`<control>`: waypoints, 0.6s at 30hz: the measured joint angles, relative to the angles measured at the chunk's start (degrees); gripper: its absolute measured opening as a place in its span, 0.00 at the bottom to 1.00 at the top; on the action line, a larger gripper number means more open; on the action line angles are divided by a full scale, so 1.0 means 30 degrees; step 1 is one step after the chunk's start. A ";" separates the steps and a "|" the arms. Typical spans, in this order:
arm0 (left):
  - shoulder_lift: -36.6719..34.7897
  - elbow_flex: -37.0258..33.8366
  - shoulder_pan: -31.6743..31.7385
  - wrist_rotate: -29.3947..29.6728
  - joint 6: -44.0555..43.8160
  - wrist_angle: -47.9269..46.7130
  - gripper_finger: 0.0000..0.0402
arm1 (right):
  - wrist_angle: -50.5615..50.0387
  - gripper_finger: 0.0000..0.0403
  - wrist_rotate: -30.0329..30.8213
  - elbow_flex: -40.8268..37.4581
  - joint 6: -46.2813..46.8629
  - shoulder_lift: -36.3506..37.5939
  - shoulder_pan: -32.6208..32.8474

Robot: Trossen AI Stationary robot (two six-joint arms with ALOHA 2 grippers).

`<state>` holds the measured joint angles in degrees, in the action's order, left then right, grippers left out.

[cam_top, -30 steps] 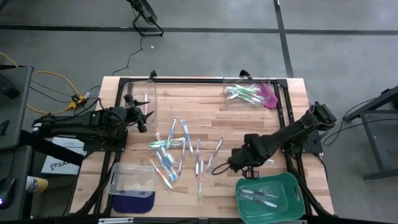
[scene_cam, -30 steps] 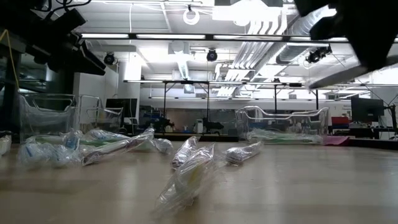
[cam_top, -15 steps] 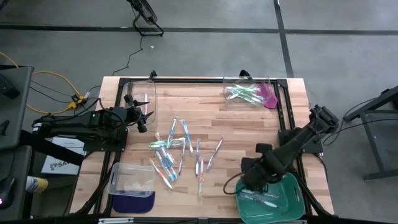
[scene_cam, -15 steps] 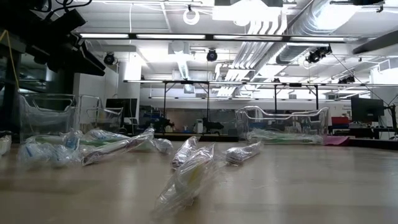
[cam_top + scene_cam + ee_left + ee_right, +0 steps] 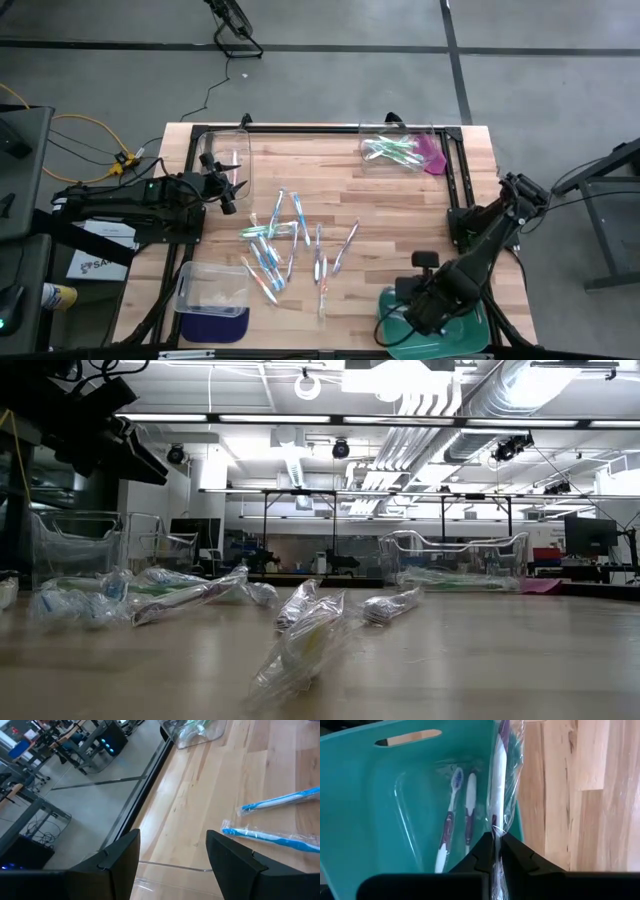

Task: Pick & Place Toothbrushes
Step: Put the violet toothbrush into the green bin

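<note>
My right gripper hangs over the green tray at the table's near right corner, shut on a white-and-purple toothbrush in a clear wrapper. Two similar toothbrushes lie on the tray's floor. Several wrapped toothbrushes, blue, green and pink, lie scattered flat on the middle of the table. My left gripper waits open at the table's left side, above the wood, with blue toothbrushes ahead of it. My right gripper pinches the wrapped toothbrush between its two fingers, on the white handle, wrapper and all. The fingers come from above, pointing down. The rest of the brush sticks out past the fingers over the tray's rim, lifted clear.
A clear bin with green toothbrushes stands at the far right, with a pink piece beside it. Another clear bin stands at the far left. A third sits on a dark blue lid at the near left. A black frame rims the table.
My right gripper, still shut, has carried the toothbrush from the table's middle toward the near right corner, rising a little. It now hangs over the green tray. Its arm has left the low view.
</note>
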<state>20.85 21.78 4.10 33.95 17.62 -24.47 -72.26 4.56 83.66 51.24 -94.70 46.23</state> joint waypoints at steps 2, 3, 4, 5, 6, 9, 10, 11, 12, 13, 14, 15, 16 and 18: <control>-0.0004 0.0000 0.0005 -0.0002 -0.0123 -0.0004 0.55 | 0.0049 0.04 0.0007 0.0000 0.0000 0.0000 0.0200; -0.0004 0.0000 -0.0001 0.0000 -0.0168 -0.0012 0.55 | 0.0088 0.04 0.0011 0.0000 0.0000 0.0000 0.0276; -0.0004 0.0000 -0.0001 0.0000 -0.0197 -0.0039 0.55 | 0.0171 0.04 0.0010 0.0000 0.0003 0.0000 0.0352; -0.0004 0.0000 -0.0001 0.0000 -0.0238 -0.0066 0.55 | 0.0264 0.04 0.0015 0.0000 0.0038 0.0000 0.0419; 0.0003 0.0000 0.0006 0.0000 -0.0338 -0.0080 0.55 | 0.0377 0.04 0.0015 0.0000 0.0094 0.0000 0.0487; -0.0004 0.0000 -0.0001 0.0000 -0.0354 -0.0242 0.55 | 0.0549 0.04 0.0004 0.0000 0.0919 -0.0052 0.0661; 0.0003 0.0000 0.0005 0.0000 -0.0394 -0.0300 0.55 | 0.0603 0.04 -0.0013 0.0000 0.1096 -0.0137 0.0743; 0.0003 0.0000 -0.0001 0.0000 -0.0457 -0.0366 0.55 | 0.0690 0.04 -0.0022 0.0000 0.1212 -0.0255 0.0845; -0.0001 0.0000 0.0000 0.0000 -0.0479 -0.0412 0.55 | 0.0751 0.04 -0.0103 0.0000 0.1287 -0.0388 0.0928; 0.0000 0.0000 0.0004 0.0000 -0.0479 -0.0415 0.55 | 0.0799 0.04 -0.0199 0.0000 0.1336 -0.0538 0.1029; 0.0003 0.0000 0.0000 0.0006 -0.0479 -0.0415 0.55 | 0.0847 0.04 -0.0386 0.0000 0.1341 -0.0716 0.1124; -0.0004 0.0000 -0.0001 0.0000 -0.0486 -0.0415 0.55 | 0.0821 0.04 -0.0680 0.0000 0.1324 -0.0869 0.1149; 0.0003 0.0000 0.0006 0.0000 -0.0486 -0.0415 0.55 | 0.0761 0.05 -0.0877 0.0000 0.1241 -0.1024 0.1176; 0.0002 0.0000 0.0004 0.0000 -0.0500 -0.0415 0.55 | 0.0758 0.06 -0.1164 0.0000 0.1200 -0.1283 0.1195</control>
<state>20.86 21.78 4.11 33.95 16.12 -25.71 -69.98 1.07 83.66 54.84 -98.54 49.81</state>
